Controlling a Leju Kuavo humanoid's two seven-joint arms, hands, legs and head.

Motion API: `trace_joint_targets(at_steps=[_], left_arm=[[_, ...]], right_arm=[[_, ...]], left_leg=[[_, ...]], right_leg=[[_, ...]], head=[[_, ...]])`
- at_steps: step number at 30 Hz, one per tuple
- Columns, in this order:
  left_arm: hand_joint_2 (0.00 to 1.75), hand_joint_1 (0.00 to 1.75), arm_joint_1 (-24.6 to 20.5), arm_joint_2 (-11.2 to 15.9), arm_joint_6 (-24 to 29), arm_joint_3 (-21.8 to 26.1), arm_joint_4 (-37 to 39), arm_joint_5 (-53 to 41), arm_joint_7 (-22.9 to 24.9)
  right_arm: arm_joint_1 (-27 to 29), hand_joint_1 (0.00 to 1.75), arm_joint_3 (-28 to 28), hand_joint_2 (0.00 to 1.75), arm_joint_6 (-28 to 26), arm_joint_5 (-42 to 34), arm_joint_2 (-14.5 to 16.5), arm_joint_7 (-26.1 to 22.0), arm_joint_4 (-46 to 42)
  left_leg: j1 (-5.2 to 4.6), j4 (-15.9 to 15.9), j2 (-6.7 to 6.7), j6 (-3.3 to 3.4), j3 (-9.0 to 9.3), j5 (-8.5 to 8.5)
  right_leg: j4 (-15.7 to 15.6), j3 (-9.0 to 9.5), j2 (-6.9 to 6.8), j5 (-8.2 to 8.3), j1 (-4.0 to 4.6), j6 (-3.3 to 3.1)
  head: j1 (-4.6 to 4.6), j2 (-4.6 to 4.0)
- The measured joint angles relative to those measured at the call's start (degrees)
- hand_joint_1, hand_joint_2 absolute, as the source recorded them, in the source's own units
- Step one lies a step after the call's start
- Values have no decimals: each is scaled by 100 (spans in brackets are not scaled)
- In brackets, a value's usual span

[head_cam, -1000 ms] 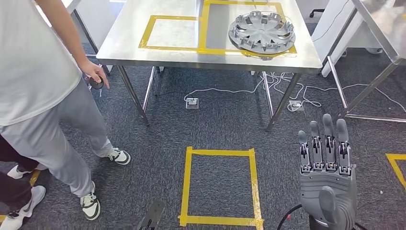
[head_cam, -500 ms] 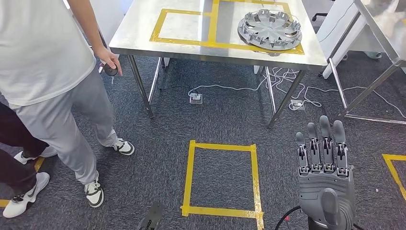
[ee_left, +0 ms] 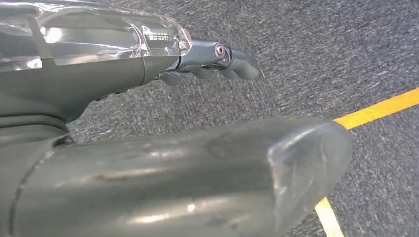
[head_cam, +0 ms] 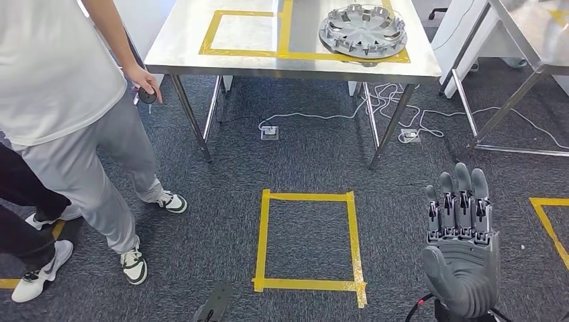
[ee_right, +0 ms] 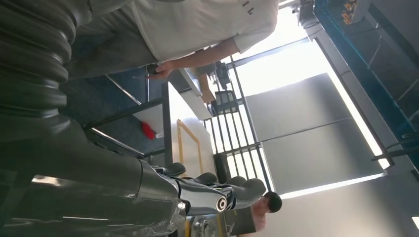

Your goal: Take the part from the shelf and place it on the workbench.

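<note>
The part, a grey wheel cover [head_cam: 363, 30], lies on the steel workbench [head_cam: 181, 40], inside a yellow-taped box at its right end. My right hand [head_cam: 461, 255] is raised low on the right, well short of the bench, fingers straight and apart, holding nothing. The right wrist view has this right hand [ee_right: 148, 197] with its fingers extended. A dark tip of my left hand [head_cam: 213, 305] pokes in at the bottom edge. The left wrist view has the left hand [ee_left: 148, 148] hanging over grey carpet, fingers loosely extended and holding nothing.
A person [head_cam: 60, 100] stands at the left beside the bench corner, holding a small dark object [head_cam: 147, 96]. A yellow tape square [head_cam: 260, 241] marks the carpet ahead. Cables [head_cam: 389, 111] trail under the bench. Another metal table frame [head_cam: 510, 100] stands at the right.
The camera has moved, so the bench and floor square sit a little differently in the picture. The person has stayed in the same place. My right hand stays raised with fingers apart.
</note>
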Motion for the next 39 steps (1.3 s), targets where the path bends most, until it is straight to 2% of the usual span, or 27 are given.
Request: trace_joint_targets(at_steps=[1, 2, 3, 4, 6, 8, 10, 12, 13, 15, 17, 18, 19, 20, 22, 24, 26, 27, 29, 30, 32, 33, 34, 35, 36, 38, 39], left_arm=[[0, 0, 8, 1, 0, 0, 0, -1, 11], [0, 0, 20, 3, 0, 0, 1, -1, 29], [0, 0, 32, 4, 0, -1, 1, -1, 46], [0, 0, 42, 7, 0, -1, 1, -1, 66], [0, 0, 50, 10, -3, -2, 1, -1, 98], [0, 0, 50, 13, -15, -2, 1, -11, 134], [0, 0, 60, 17, -36, -3, 1, -27, 192], [0, 0, 71, 21, -81, -6, 1, -44, 268], [0, 0, 74, 20, -121, -10, 1, -61, 311], [0, 0, 73, 16, -211, -40, 1, -116, 399], [0, 0, 76, 13, -295, -95, 2, -190, 472], [0, 0, 78, 13, -333, -121, 2, -225, 496], [0, 0, 76, 10, -377, -147, 2, -256, 511], [0, 0, 72, 4, -418, -172, 1, -279, 520], [0, 0, 62, -15, -496, -212, -2, -315, 537], [0, 0, 73, -23, -564, -245, -1, -337, 575], [0, 0, 97, -23, -616, -273, 0, -334, 605], [0, 0, 107, -21, -637, -281, 1, -322, 608], [0, 0, 126, -7, -686, -286, 3, -274, 590], [0, 0, 143, 5, -718, -286, 4, -245, 579], [0, 0, 197, 31, -780, -286, 9, -192, 552], [0, 0, 222, 41, -801, -286, 11, -179, 543], [0, 0, 240, 52, -815, -286, 15, -168, 535], [0, 0, 247, 59, -823, -286, 17, -164, 530], [0, 0, 247, 67, -828, -286, 19, -163, 526], [0, 0, 240, 77, -832, -287, 20, -162, 522], [0, 0, 241, 81, -842, -288, 20, -160, 522]], right_arm=[[2, 0, 3, 175, -3, 1, 0, 1, 9], [4, 0, 7, 175, -4, 1, 0, 1, 22], [4, 0, 10, 175, -6, 1, 0, 1, 37], [4, 0, 14, 175, -8, 1, 0, 1, 50], [2, 0, 21, 175, -20, 13, 0, 1, 69], [-4, 0, 28, 175, -124, 134, -4, 45, 86], [-7, 0, 35, 175, -423, 559, -27, 252, 139], [3, 0, 43, 175, -830, 1400, -67, 739, 296], [-2, 0, 46, 175, -989, 1977, -80, 1091, 457], [-43, 0, 60, 175, -1117, 3103, -75, 1754, 1001], [-130, 0, 73, 87, -1091, 3694, -4, 1990, 1866], [-202, 0, 68, 44, -1023, 3662, 68, 1907, 2407], [-291, 0, 42, 0, -893, 3400, 165, 1722, 3047], [-370, 0, -5, 0, -714, 2970, 262, 1505, 3706], [-458, 0, -178, 0, -223, 1855, 409, 1147, 4960], [-488, 0, -441, 0, 199, 875, 514, 1154, 6035], [-490, 0, -740, 0, 370, 225, 634, 1473, 7044], [-473, 0, -875, 0, 387, 28, 698, 1646, 7475], [-457, 0, -1098, 0, 374, -192, 821, 1876, 8142], [-468, 0, -1192, 0, 357, -259, 877, 1932, 8400], [-492, 0, -1379, 0, 317, -360, 989, 2000, 8917], [-484, 0, -1441, 0, 306, -384, 1036, 2019, 9116], [-478, 0, -1494, 0, 299, -398, 1078, 2033, 9289], [-486, 0, -1545, 0, 297, -404, 1110, 2040, 9426], [-511, 0, -1608, 0, 296, -403, 1151, 2040, 9569], [-582, 0, -1772, 0, 297, -405, 1246, 2040, 9919], [-608, 0, -1841, 0, 301, -409, 1285, 2036, 10093]], left_leg=[[1, 375, -13, -17, -143, -198], [1, 667, -16, -34, -244, -308], [1, 786, -14, -45, -261, -304], [2, 698, -10, -52, -174, -194], [3, 58, 6, -46, 225, 136], [-1, -467, 16, -3, 530, 275], [-4, -589, 15, 68, 576, 237], [16, -627, 14, 140, 556, 231], [26, -636, 19, 171, 541, 247], [28, -642, 43, 222, 501, 278], [7, -639, 85, 254, 451, 303], [-6, -639, 110, 262, 433, 312], [-21, -639, 137, 267, 422, 321], [-37, -639, 162, 269, 420, 327], [-71, -643, 188, 260, 416, 341], [-90, -652, 221, 221, 399, 368], [-95, -674, 296, 176, 395, 392], [-97, -656, 286, 156, 387, 360], [-92, -383, 141, 110, 271, 138], [-86, -64, 43, 90, 133, -52], [-77, 693, -24, 64, -209, -385], [-74, 922, -26, 53, -322, -433], [-70, 947, -28, 47, -339, -365], [-62, 749, -55, 44, -243, -190], [-48, 388, -143, 47, -59, 42], [14, -301, -548, 77, 301, 300], [33, -484, -698, 92, 399, 321]], right_leg=[[17, -43, -5, 16, 2, -10], [40, -84, -9, 27, 3, -12], [69, -120, -12, 34, 3, -9], [103, -150, -14, 34, 1, -2], [183, -194, -16, 10, -7, 30], [279, -249, -12, -22, 7, 81], [340, -301, -8, -26, 28, 120], [383, -336, -3, -60, 30, 166], [499, -389, 2, -150, 23, 204], [1037, -632, 10, -470, -6, 284], [1693, -921, 11, -736, -39, 325], [1831, -980, 10, -735, -50, 325], [1760, -946, 6, -623, -56, 310], [1481, -816, -15, -420, -56, 279], [761, -489, -182, -96, -17, 185], [391, -343, -334, -31, 39, 105], [319, -343, -300, -32, 57, 70], [276, -332, -263, -9, 42, 61], [191, -319, -165, 59, 4, 24], [166, -317, -104, 88, -13, 8], [178, -336, 38, 101, -9, -12], [194, -341, 105, 100, -5, -13], [214, -346, 177, 97, -2, -9], [238, -350, 257, 90, -3, -1], [267, -354, 340, 80, -6, 15], [345, -387, 489, 48, -14, 63], [379, -419, 559, 37, -24, 95]], head=[[-8, 0], [-9, 0], [-10, 0], [-10, 0], [-13, 0], [-22, 0], [-22, 0], [-10, 0], [4, 0], [26, 0], [41, 0], [48, 0], [53, 0], [58, 0], [57, -1], [65, -1], [77, 0], [75, 0], [54, -1], [34, -1], [1, -1], [-4, -1], [-7, 0], [-9, 0], [-11, 0], [-15, 0], [-8, 0]])
